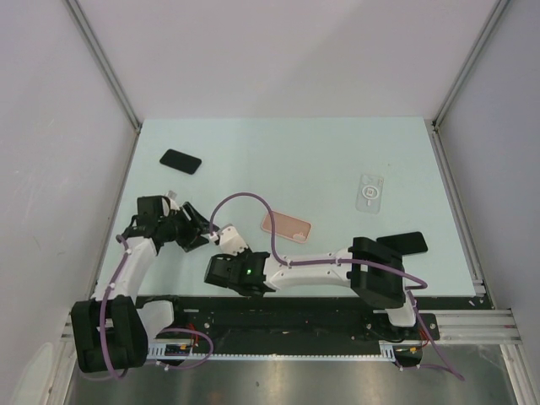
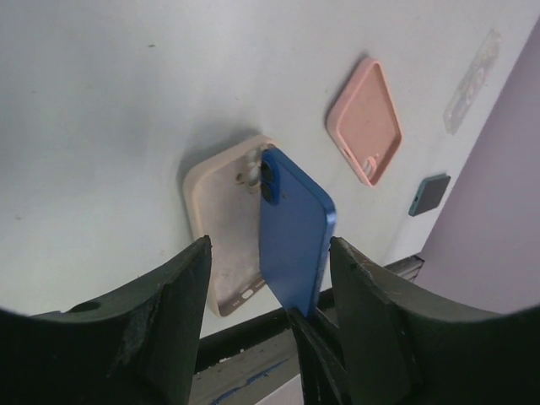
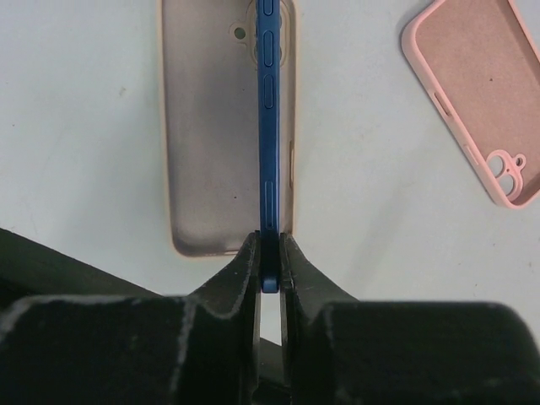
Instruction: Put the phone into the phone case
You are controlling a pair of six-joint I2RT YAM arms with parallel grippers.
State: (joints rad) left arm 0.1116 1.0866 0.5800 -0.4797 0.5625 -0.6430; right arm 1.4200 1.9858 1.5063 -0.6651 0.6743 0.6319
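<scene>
Right wrist: right end effector (image 3: 268, 245) clamps blue phone (image 3: 267, 126) edge-on over beige case (image 3: 211, 143) (left end effector (image 2: 270, 245) spread wide).

White left arm (image 1: 135, 261) and right arm (image 1: 308, 274), black joints (image 1: 378, 272), black left claw (image 2: 270, 246) and right claw (image 3: 268, 245), purple cables (image 1: 250, 199).
</scene>
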